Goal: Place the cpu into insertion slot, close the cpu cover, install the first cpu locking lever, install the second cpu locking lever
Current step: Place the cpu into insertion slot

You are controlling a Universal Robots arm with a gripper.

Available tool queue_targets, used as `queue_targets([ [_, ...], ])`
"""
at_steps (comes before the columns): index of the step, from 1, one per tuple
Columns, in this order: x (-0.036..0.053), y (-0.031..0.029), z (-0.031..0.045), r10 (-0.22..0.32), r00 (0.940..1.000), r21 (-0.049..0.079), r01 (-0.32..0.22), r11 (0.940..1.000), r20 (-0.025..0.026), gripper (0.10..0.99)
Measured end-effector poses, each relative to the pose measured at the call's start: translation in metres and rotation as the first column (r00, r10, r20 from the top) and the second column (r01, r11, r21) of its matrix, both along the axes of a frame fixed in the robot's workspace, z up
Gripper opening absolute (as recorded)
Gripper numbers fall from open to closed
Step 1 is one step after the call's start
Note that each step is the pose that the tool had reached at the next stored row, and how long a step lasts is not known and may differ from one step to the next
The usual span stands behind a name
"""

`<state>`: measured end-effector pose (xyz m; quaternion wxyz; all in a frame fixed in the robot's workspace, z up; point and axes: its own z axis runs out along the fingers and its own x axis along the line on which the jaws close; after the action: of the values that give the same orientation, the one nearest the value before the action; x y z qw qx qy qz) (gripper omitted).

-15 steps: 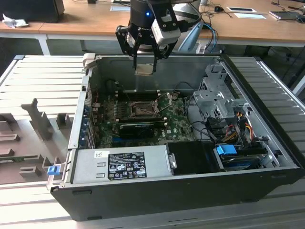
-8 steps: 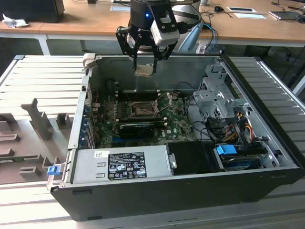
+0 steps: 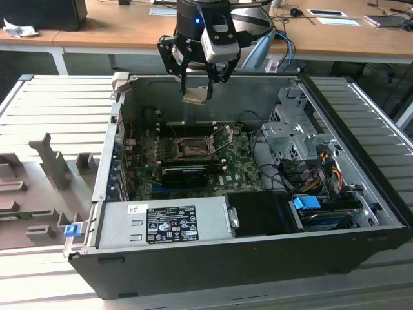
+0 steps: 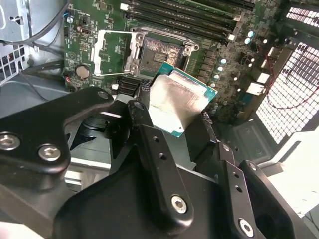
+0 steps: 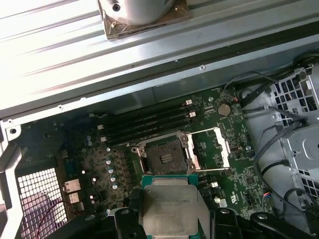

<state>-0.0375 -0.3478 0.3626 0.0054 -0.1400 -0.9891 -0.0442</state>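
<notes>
Hovering over the open computer case [image 3: 106, 168]: gripper [image 3: 197, 89], jaws pinching the cpu [image 3: 195, 96] by opposite edges. Carrying it flat, probably for lining up square with the insertion slot [image 3: 191, 148], which is lying well below. Cpu cover [image 5: 212, 147] standing flipped open beside the slot, leaving the socket bare. Chip showing a dull silver-grey top, smudged, edged in green.
</notes>
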Motion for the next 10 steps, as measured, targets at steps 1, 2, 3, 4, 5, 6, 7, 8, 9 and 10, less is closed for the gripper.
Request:
queue_targets([
  [1, 0.0, 0.0, 0.0, -0.002, 1.0, 0.0, 0.002, 1.0, 0.0, 0.529],
  [2, 0.0, 0.0, -0.0001, -0.004, 1.0, 0.0, 0.004, 1.0, 0.0, 0.529],
  [3, 0.0, 0.0, -0.0002, -0.006, 1.0, 0.0, 0.006, 1.0, 0.0001, 0.529],
  [4, 0.0, 0.0, -0.0002, -0.009, 1.0, 0.0, 0.009, 1.0, 0.0001, 0.529],
  [5, 0.0, 0.0, -0.0003, -0.013, 0.9999, 0.0, 0.013, 0.9999, 0.0, 0.529],
  [6, 0.0, 0.0, -0.0003, -0.017, 0.9999, 0.0, 0.017, 0.9999, 0.0, 0.529],
  [7, 0.0, 0.0, -0.0004, -0.021, 0.9998, 0.0, 0.021, 0.9998, 0.0, 0.529],
  [8, 0.0, 0.0, -0.0005, -0.026, 0.9997, 0.0, 0.026, 0.9997, 0.0, 0.529],
  [9, 0.0, 0.0, -0.0006, -0.035, 0.9994, 0.0, 0.035, 0.9994, 0.0, 0.529],
  [10, 0.0, 0.0, -0.0006, -0.04, 0.9992, 0.0, 0.04, 0.9992, 0.0, 0.529],
])
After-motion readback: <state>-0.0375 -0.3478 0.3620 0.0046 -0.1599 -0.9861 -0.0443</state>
